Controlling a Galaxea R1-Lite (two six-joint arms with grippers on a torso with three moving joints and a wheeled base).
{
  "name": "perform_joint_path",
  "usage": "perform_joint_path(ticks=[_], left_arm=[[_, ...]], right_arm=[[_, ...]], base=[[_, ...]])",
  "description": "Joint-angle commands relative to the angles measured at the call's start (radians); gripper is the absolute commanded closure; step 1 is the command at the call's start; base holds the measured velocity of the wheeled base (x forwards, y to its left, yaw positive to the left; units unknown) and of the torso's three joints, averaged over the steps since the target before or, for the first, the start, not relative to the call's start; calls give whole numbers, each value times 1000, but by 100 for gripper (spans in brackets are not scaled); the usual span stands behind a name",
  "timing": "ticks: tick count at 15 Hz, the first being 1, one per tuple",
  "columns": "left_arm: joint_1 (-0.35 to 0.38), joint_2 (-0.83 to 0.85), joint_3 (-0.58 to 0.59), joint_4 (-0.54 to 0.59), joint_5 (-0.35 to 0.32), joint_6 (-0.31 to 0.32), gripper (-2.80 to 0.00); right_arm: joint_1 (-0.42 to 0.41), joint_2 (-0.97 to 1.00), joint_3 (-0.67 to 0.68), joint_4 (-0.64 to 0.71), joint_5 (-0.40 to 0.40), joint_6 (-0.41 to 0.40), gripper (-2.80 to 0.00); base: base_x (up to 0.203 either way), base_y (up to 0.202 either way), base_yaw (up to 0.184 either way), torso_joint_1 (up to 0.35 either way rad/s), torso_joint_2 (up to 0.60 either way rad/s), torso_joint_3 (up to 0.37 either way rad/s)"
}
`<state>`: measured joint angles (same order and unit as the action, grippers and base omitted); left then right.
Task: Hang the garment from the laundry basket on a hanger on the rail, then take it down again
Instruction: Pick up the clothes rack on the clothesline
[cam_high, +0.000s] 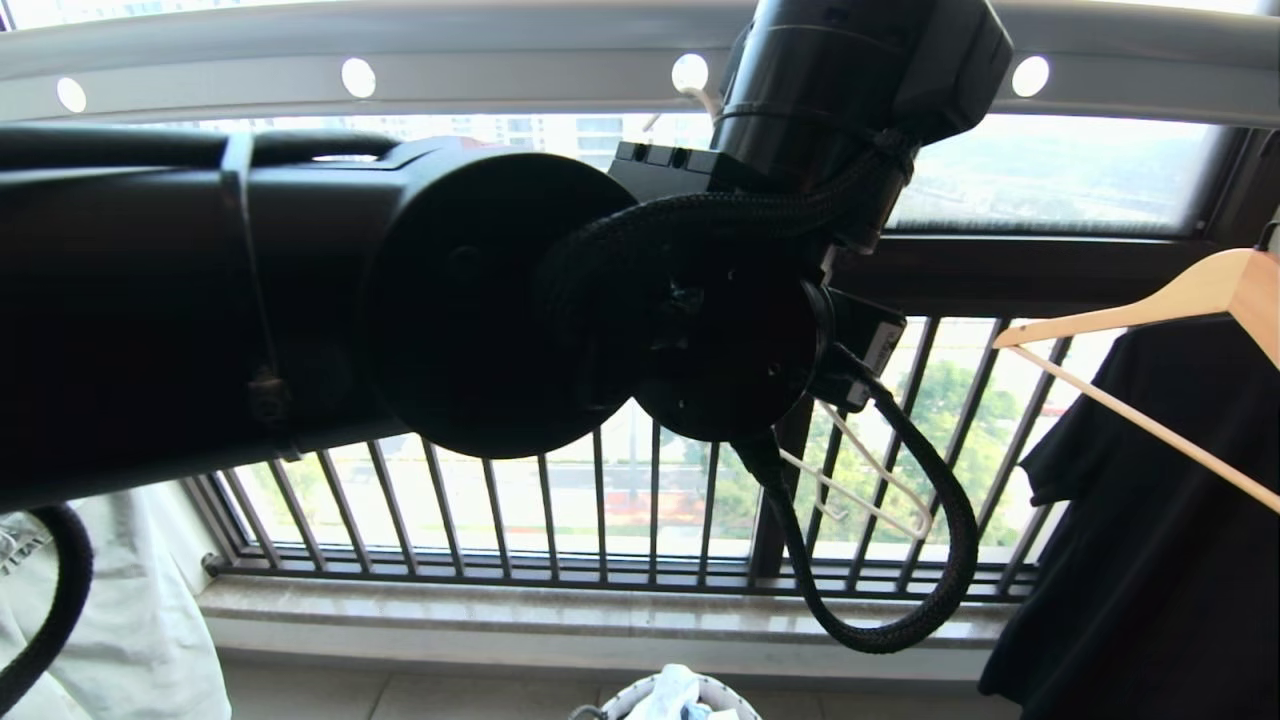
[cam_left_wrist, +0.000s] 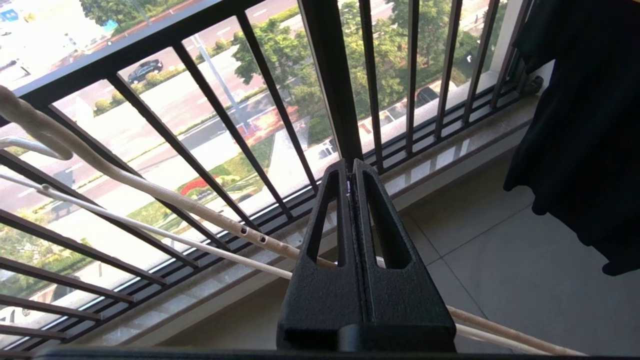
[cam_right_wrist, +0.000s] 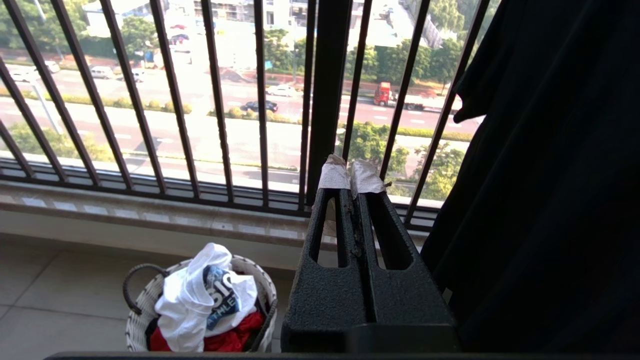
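The white garment (cam_right_wrist: 185, 300) with a navy logo lies bunched on top of the laundry basket (cam_right_wrist: 142, 305) on the floor; the basket's rim (cam_high: 725, 692) also shows at the bottom of the head view. The cream hanger (cam_left_wrist: 165, 196) is held in my left gripper, bare. My left arm is raised across the head view. Its gripper (cam_left_wrist: 351, 167) is shut on the hanger, and the hanger's bars pass beneath it. My right gripper (cam_right_wrist: 352, 172) is shut and empty, up beside the basket, with white tape on its tips.
A black shirt (cam_high: 1150, 560) on a wooden hanger (cam_high: 1200, 290) hangs at the right, close to my right gripper. The black balcony railing (cam_high: 500, 500) and a stone sill stand ahead. Red cloth (cam_right_wrist: 230, 340) lies under the garment. White fabric (cam_high: 140, 620) hangs at the far left.
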<state>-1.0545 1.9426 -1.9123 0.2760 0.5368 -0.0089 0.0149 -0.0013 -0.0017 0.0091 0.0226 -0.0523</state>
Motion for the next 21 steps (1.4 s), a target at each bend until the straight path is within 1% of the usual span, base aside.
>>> perform_joint_path(ticks=[1,7,8,10,11,12,14,15,16,17,18,19,20,21], left_arm=[[-12,-54,12,0,8,0,0],[-58,-166,105,-3,16,-6,0],[-59,-183,118,-3,34,-10,0],[-60,-230,153,-2,134,-31,0],[-62,-273,177,-1,167,-37,0],[-65,-323,207,4,190,-39,-280],[-68,-410,287,60,253,-52,-280],[-68,-443,324,86,276,-76,-280],[-63,-468,351,123,286,-92,-280],[-46,-484,371,167,289,-129,-280],[-19,-489,377,214,289,-180,-280],[19,-488,382,255,284,-213,-280],[59,-483,400,280,262,-240,-280],[103,-477,426,287,193,-254,-280]], right_arm=[[0,0,0,0,0,-1,0],[0,0,0,0,0,0,0],[0,1,0,0,0,-1,0],[0,0,0,0,0,0,0],[0,0,0,0,0,-1,0],[0,1,0,0,0,0,0],[0,0,0,0,0,0,0],[0,0,0,0,0,-1,0],[0,0,0,0,0,0,0],[0,0,0,0,0,-1,0],[0,1,0,0,0,0,0],[0,1,0,0,0,-1,0],[0,1,0,0,0,-1,0],[0,1,0,0,0,-1,0]], base=[[0,0,0,0,0,0],[0,0,0,0,0,0],[0,0,0,0,0,0],[0,0,0,0,0,0],[0,0,0,0,0,0],[0,0,0,0,0,0],[0,0,0,0,0,0],[0,0,0,0,0,0],[0,0,0,0,0,0],[0,0,0,0,0,0],[0,0,0,0,0,0],[0,0,0,0,0,0],[0,0,0,0,0,0],[0,0,0,0,0,0]])
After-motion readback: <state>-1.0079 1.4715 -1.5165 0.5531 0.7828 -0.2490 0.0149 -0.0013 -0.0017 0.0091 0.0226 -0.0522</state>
